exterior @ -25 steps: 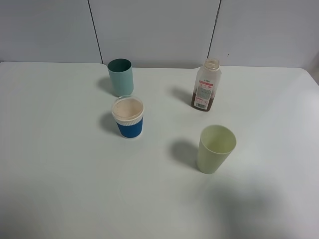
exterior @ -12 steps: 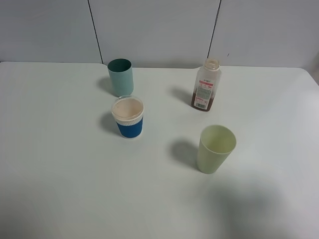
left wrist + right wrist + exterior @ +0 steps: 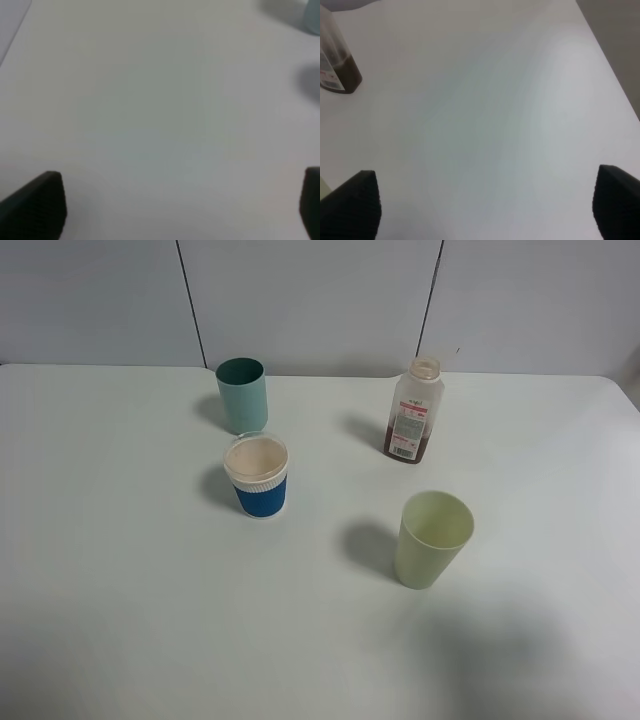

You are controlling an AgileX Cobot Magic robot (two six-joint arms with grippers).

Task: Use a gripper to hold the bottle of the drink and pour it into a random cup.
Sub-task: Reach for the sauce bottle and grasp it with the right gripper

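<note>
The bottle stands upright at the back right of the white table, uncapped, with brown drink low in it. The cup with the blue sleeve stands left of centre, upright. Neither gripper shows in the exterior high view. In the left wrist view my left gripper is open over bare table. In the right wrist view my right gripper is open and empty; the bottle shows far off at that picture's edge.
A teal cup stands behind the blue-sleeved cup. A pale yellow-green cup stands in front of the bottle. A grey panelled wall backs the table. The table's right edge shows in the right wrist view.
</note>
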